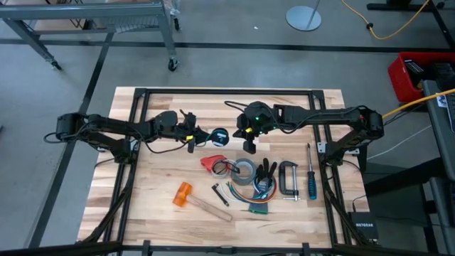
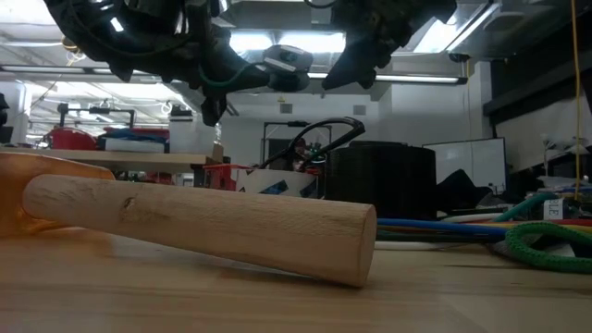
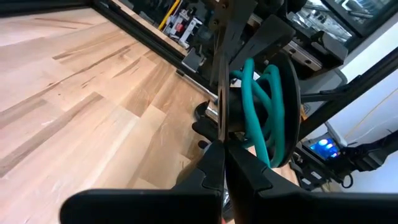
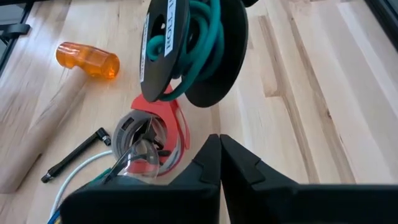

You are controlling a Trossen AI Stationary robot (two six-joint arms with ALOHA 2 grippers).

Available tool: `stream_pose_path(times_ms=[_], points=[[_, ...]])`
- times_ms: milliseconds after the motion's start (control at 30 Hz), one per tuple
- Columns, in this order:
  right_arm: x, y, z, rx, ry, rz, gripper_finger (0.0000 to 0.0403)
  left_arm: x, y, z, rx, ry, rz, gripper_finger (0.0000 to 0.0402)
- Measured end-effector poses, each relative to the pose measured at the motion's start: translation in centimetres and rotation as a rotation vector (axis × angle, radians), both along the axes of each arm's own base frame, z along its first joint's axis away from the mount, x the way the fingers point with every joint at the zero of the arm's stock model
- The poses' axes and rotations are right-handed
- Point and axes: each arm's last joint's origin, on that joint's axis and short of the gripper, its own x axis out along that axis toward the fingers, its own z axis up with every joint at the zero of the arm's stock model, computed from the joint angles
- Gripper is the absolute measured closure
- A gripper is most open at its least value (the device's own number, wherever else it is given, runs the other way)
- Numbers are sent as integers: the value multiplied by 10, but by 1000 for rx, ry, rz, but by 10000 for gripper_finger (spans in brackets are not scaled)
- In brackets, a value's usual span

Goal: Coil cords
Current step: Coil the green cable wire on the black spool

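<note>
Two grippers closed at frame centre.
Left gripper (image 1: 192, 135) clamps spool (image 1: 220, 137) of teal cord (image 3: 264, 106); right gripper (image 1: 250, 144) jaws shut, empty.

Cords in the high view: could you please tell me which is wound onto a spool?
The teal-green cord, coiled on the black spool; the multi-coloured wires lie loose on the table, the yellow cable trails across the floor.

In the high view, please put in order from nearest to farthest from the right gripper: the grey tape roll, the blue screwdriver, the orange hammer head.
From the right gripper, shut above mid-table:
1. Grey tape roll, just in front of it, toward the table's near edge.
2. Blue screwdriver, off to the right side.
3. Orange hammer head, far on the left, near the front.
</note>
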Motion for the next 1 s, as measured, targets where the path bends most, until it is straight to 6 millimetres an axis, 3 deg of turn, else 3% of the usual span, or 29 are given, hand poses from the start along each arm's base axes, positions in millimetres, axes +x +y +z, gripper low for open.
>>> stream_pose_path(times_ms=[333, 567, 800, 1000], points=[[2, 0, 2, 81, -21, -72, 310, -2, -3, -8, -20, 80, -83, 401], [1, 0, 2, 122, -15, -102, 249, -10, 8, -22, -135, 233, -13, 401], [5, -1, 5, 120, -67, -96, 236, -10, 11, -20, -150, 215, -32, 401], [16, 0, 4, 168, -143, -31, 236, -5, 3, -11, -38, 101, -152, 401]])
